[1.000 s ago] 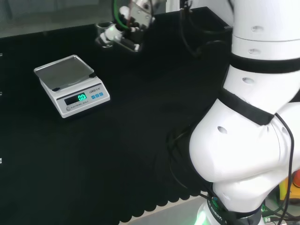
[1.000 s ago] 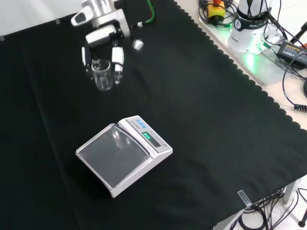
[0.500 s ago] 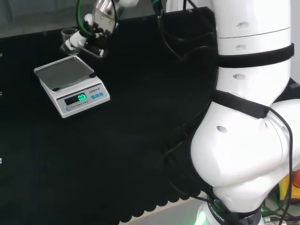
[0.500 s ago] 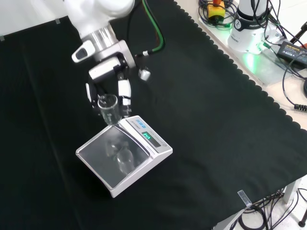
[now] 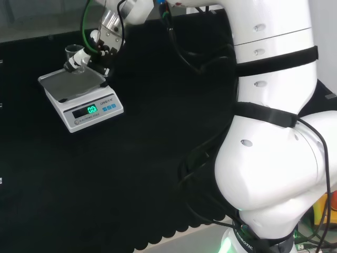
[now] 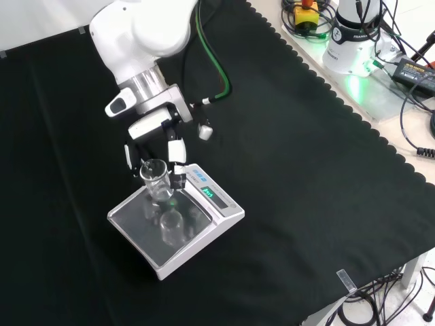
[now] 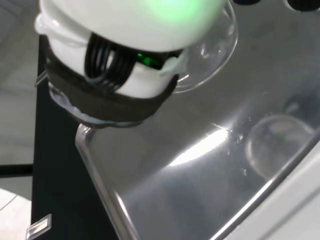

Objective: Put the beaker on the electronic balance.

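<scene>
Even bright light, pan (image 7: 200, 165) glare, blurred wrist view

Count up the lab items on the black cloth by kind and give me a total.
Beaker, clear glass, held by the hand: 1
Electronic balance, white with a metal pan: 1
Total: 2
</scene>
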